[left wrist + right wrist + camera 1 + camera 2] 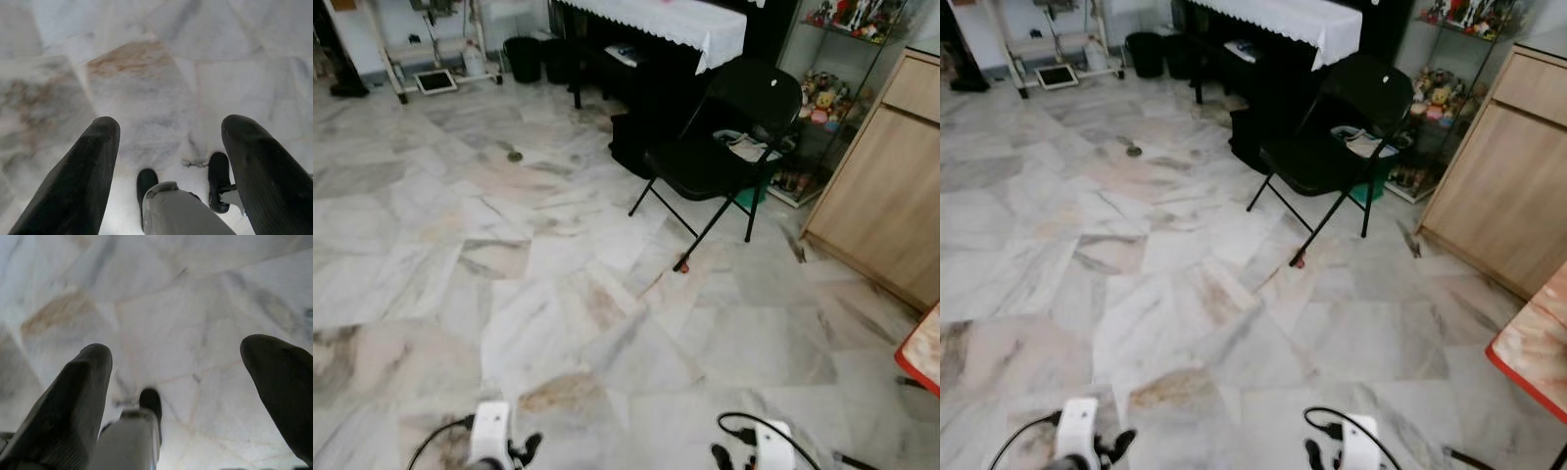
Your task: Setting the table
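The red-edged corner of a table (920, 357) with a marbled top juts in at the far right, close to me. My left gripper (171, 125) hangs low at my side, its two black fingers spread open above the marble floor, nothing between them. My right gripper (178, 350) hangs the same way, open and holding nothing. Both white wrists, left (491, 431) and right (769, 446), sit at the bottom edge of the head views. No tableware is in sight.
A black folding chair (720, 147) stands ahead on the right, before a dark piece of furniture under a white lace cloth (675, 20). A wooden cabinet (891, 186) and a toy shelf (822, 98) line the right side. Black bins (522, 57) stand at the back. Marble floor (509, 245) stretches ahead and left.
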You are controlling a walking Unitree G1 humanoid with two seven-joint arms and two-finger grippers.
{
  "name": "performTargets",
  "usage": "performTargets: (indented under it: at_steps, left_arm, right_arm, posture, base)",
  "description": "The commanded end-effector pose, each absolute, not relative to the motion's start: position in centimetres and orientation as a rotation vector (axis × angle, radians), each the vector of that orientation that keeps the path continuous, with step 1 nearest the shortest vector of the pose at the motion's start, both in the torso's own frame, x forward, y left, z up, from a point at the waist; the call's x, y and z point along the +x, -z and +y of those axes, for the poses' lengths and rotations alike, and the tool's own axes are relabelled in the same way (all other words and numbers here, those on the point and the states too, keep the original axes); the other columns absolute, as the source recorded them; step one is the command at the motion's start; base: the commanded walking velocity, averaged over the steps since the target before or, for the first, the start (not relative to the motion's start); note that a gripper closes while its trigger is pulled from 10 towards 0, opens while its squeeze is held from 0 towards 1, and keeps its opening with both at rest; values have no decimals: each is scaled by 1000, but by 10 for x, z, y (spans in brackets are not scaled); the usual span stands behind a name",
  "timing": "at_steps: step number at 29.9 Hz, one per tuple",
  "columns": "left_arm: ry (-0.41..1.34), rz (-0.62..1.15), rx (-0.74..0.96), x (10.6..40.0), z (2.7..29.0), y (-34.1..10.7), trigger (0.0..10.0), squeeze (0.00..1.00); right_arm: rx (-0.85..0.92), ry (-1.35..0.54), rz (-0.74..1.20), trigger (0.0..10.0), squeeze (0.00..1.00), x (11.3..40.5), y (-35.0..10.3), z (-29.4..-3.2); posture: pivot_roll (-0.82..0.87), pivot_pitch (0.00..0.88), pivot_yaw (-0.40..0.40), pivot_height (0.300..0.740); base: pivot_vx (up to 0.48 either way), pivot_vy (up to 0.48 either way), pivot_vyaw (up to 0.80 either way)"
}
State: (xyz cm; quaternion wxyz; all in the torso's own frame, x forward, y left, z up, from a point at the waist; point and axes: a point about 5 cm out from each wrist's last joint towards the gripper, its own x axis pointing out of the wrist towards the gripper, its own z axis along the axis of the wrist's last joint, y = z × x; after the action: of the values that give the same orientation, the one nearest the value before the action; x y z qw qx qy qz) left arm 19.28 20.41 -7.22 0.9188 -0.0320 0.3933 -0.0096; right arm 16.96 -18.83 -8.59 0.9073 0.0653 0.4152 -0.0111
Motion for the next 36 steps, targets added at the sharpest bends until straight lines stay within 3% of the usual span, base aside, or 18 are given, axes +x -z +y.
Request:
performTargets:
  at_steps: [1, 17, 36]
  left_arm:
    - [14, 828, -62, 189, 206, 74, 10000, 0]
    - [15, 853, -53, 183, 206, 78, 10000, 0]
    - [-20, 902, -50, 164, 228, 82, 10000, 0]
  right_arm:
    - [146, 20, 870, 10000, 0, 166, 88, -183]
    - [136, 40, 898, 10000, 0, 158, 91, -194]
    - [133, 48, 906, 10000, 0, 159, 90, -198]
  posture:
    - [78, 0, -46, 740]
    - [72, 0, -47, 740]
    - [68, 0, -47, 740]
  base:
    - [0, 0, -800]
    - [0, 0, -800]
    - [0, 0, -800]
